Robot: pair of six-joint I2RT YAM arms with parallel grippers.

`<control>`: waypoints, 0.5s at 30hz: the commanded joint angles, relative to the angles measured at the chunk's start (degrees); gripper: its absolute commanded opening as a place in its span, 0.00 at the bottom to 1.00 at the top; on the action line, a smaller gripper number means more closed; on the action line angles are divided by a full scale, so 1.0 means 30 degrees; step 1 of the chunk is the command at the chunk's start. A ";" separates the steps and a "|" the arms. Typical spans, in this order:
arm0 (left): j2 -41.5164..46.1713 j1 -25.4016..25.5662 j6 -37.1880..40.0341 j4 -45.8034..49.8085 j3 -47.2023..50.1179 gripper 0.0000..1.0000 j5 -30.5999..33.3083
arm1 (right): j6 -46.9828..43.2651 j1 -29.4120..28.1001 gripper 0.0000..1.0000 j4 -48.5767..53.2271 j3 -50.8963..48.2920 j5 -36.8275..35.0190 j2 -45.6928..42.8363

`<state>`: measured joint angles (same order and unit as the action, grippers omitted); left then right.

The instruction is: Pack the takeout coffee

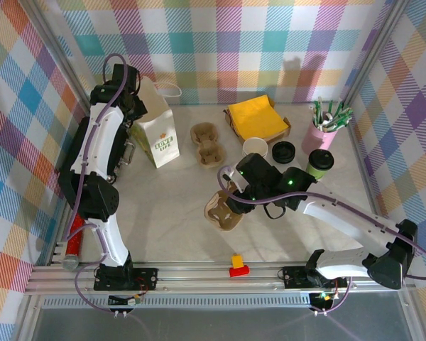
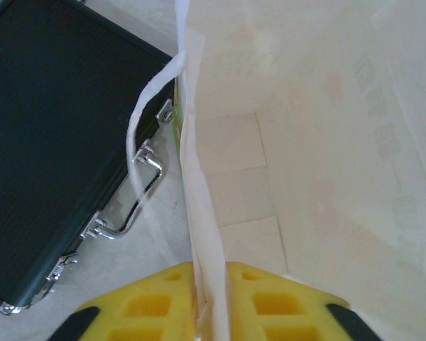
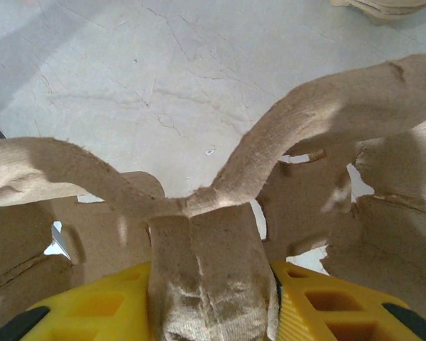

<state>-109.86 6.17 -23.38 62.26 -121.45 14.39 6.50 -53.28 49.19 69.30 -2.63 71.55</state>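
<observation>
White paper bag [image 1: 156, 133], green print, upright; its side wall is pinched at the rim by the left gripper [image 2: 211, 298], jaws closed on the paper; black case [image 2: 50, 142] with chrome latches lies just left of that gripper; pulp cup carrier [image 1: 222, 209], brown, its centre ridge clamped in the right gripper [image 3: 213, 291]; takeout coffee [image 1: 255, 147], cream cup, top open, stands just beyond the right gripper, not gripped; black lid [image 1: 283, 151] sits just right of the cup.

The cup carrier [image 3: 220, 177] is being seen as rough fibrous pulp, the paper bag [image 2: 326, 142] as matt, the case handle [image 2: 143, 199] as glossy metal, the right gripper [image 3: 211, 284] as smooth yellow plastic.
</observation>
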 commanded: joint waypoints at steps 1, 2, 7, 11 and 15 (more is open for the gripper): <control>0.0273 -0.0136 0.0226 0.0719 -0.0366 0.10 -0.0690 | 0.0264 -0.0054 0.42 0.0420 -0.0050 -0.0207 -0.0551; 0.0456 -0.0114 0.0284 0.0754 -0.0243 0.08 -0.0907 | 0.0269 -0.0053 0.42 0.0464 -0.0024 -0.0214 -0.0609; 0.1752 -0.0125 0.0198 0.0897 0.0919 0.00 -0.2198 | 0.0346 -0.0050 0.42 0.0661 0.0113 -0.0287 -0.0891; 0.3282 0.0055 0.0054 0.1061 0.2470 0.00 -0.2826 | 0.0415 -0.0054 0.42 0.0801 0.0113 -0.0338 -0.1194; 0.4767 0.0062 0.0177 0.1606 0.4060 0.00 -0.3428 | 0.0612 -0.0054 0.42 0.0860 0.0097 -0.0642 -0.1463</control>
<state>-99.70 6.24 -22.92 64.25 -111.77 6.68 7.11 -53.28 50.72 69.30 -3.53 68.45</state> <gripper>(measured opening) 0.048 0.417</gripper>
